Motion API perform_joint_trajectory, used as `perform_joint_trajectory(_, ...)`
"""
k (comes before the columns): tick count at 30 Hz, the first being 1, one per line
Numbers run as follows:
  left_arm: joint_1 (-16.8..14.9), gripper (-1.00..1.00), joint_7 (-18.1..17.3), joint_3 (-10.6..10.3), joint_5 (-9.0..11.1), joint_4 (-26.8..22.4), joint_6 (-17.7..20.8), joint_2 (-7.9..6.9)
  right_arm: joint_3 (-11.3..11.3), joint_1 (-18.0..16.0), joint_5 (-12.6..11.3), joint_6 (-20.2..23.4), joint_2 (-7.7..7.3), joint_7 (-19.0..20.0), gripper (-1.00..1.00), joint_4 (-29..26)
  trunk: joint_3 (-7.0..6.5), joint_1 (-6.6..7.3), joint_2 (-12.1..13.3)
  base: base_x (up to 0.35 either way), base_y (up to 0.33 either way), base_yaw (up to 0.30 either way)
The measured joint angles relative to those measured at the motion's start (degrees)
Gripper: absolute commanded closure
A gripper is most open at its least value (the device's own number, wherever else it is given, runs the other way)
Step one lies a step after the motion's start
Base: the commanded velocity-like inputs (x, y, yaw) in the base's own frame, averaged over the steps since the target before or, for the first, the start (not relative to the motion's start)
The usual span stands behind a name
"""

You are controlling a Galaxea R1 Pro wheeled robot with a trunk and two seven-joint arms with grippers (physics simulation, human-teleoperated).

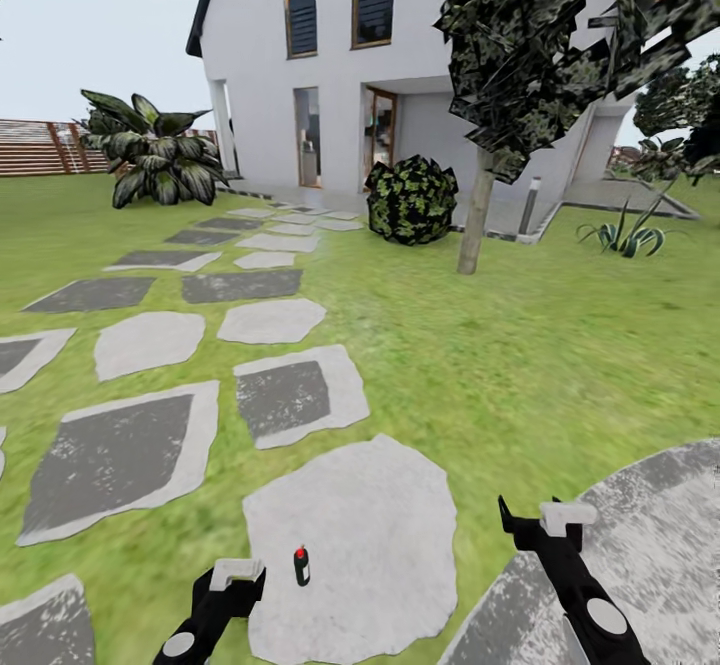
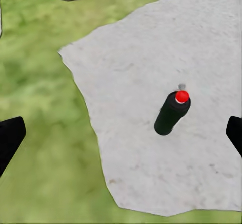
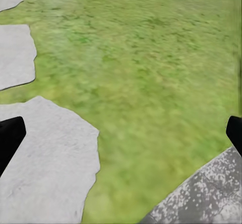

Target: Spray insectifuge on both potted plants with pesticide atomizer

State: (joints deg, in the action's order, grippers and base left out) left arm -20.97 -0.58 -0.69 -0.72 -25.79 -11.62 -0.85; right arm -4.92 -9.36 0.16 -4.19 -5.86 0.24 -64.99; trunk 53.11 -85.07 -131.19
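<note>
The pesticide atomizer [image 1: 301, 566] stands upright on a pale stepping stone [image 1: 370, 535] just in front of me, a slim dark bottle with a red tip. My left gripper [image 1: 238, 579] hovers a short way to its left, open and empty. In the left wrist view the atomizer [image 2: 172, 113] sits between the spread fingertips [image 2: 10, 139], nearer the other one, well below them. My right gripper [image 1: 546, 525] is open over the grass beside the round grey patio [image 1: 640, 535]. The potted plants are out of view.
A path of grey stepping stones [image 1: 150, 340] runs across the lawn to a white house [image 1: 330, 65]. A tree trunk [image 1: 475, 210], a round bush [image 1: 410, 200], a spiky agave [image 1: 625, 235], a large leafy plant [image 1: 155, 150] and a slat fence [image 1: 40, 145] stand farther off.
</note>
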Motion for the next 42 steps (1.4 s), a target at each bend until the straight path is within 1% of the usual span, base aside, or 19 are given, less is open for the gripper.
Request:
perform_joint_trajectory(5, -0.02, -1.00, -0.01, -0.06, 0.00, -0.05, -0.06, 0.27, -0.02, 0.00, 0.00, 0.04, 0.00, 0.00, -1.00, 0.01, 0.00, 0.01, 0.00, 0.240, 0.192, -0.296)
perform_joint_trajectory(11, -0.02, -1.00, 0.02, -0.11, 0.00, -0.06, -0.09, 0.43, -0.08, -0.01, 0.00, 0.06, 0.04, 0.00, -1.00, -0.01, 0.00, 0.01, 0.00, 0.278, -0.070, -0.269)
perform_joint_trajectory(21, 0.09, -1.00, -0.05, -0.19, 0.07, -0.47, -0.24, 0.37, -0.07, -0.02, -0.01, -0.02, 0.05, 0.00, -1.00, -0.07, 0.00, -0.02, 0.00, 0.048, -0.022, -0.036)
perform_joint_trajectory(27, -0.06, -1.00, -0.06, -0.13, 0.01, -0.19, -0.21, 0.42, -0.13, -0.02, -0.03, -0.02, 0.06, -0.04, -1.00, -0.08, 1.28, -1.33, -2.39, 0.001, 0.000, 0.000)
perform_joint_trajectory(42, -0.10, -1.00, 0.01, -0.04, 0.00, -0.09, -0.14, 0.52, -0.19, -0.02, 0.02, -0.04, 0.06, -0.16, -1.00, 0.18, 5.30, -4.63, -8.41, 0.000, 0.000, 0.000)
